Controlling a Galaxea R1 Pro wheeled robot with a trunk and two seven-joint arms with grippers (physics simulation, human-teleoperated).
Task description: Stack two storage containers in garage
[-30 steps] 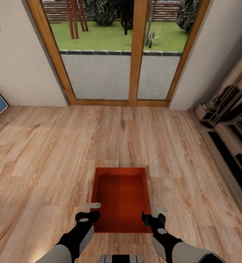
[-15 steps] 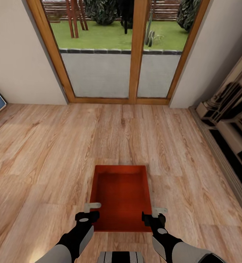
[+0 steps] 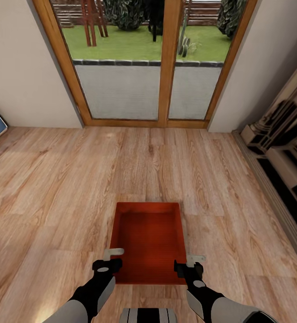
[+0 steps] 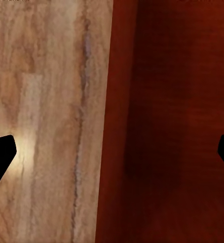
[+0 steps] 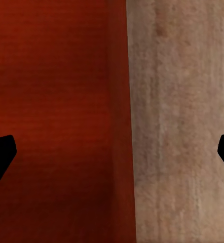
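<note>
an orange-red storage container sits open-topped on the light wood floor before the glass doors. the left gripper and right gripper each straddle a side wall, jaws spread, not clamped.

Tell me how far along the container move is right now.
Nothing looks done. One orange-red open-topped storage container sits on the light wood-plank floor before the glass patio doors, not in a garage. In hand: the left gripper and right gripper straddle its side walls, open. Left: lift, carry, stack.
</note>
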